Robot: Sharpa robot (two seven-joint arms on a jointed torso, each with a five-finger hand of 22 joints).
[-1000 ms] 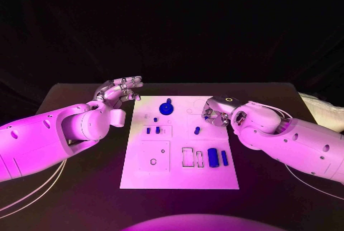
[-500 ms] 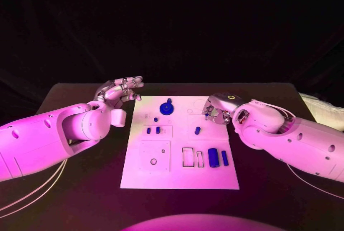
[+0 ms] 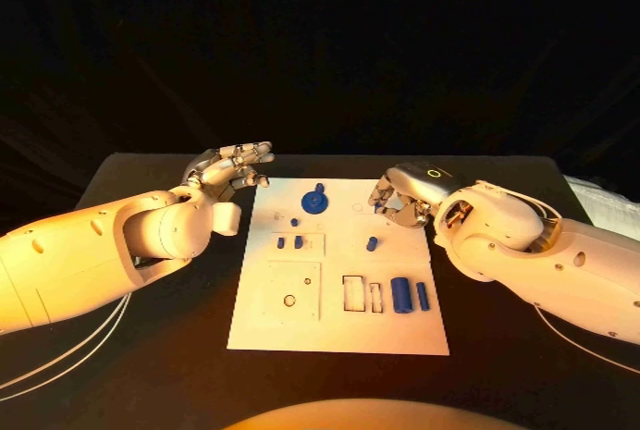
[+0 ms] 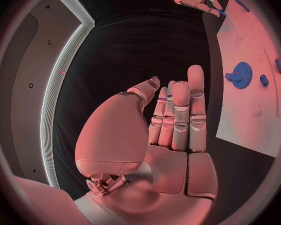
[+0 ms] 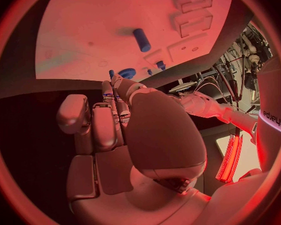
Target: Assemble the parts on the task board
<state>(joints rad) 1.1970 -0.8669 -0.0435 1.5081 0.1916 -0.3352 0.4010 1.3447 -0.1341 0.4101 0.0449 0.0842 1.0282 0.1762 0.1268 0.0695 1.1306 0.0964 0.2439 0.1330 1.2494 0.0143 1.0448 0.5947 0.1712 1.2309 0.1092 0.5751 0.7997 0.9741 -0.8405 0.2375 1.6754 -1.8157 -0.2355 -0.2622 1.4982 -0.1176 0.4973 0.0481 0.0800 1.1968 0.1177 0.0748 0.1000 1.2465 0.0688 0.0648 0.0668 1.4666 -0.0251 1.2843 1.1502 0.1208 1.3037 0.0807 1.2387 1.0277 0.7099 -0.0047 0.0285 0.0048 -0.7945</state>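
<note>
Two hands hover at the far end of the task board, one off each long edge, and I see the white plate lying lengthwise in the middle of the black table.

My left hand hangs just off the board's far left corner, over bare table. Its fingers are straight, close together and hold nothing; the left wrist view shows the palm open and clear of the board.

My right hand sits at the board's far right edge. From the head view, most of it is in sight, with the wrist and forearm behind it. In the right wrist view the fingers are bent inward with the thumb across them, and I cannot tell whether anything is pinched there, as the fingertips are hidden behind the thumb.

On the board, a blue gear sits near the far edge, left of centre, with a small blue stub just beyond it. Two short blue pegs stand side by side in a raised square toward the left edge. A single blue peg lies right of centre. Near the right edge, midway down, a thick blue cylinder and a thinner blue bar lie parallel, beside an empty rectangular recess. A square recess toward the left edge holds marks too small for me to make out.
</note>
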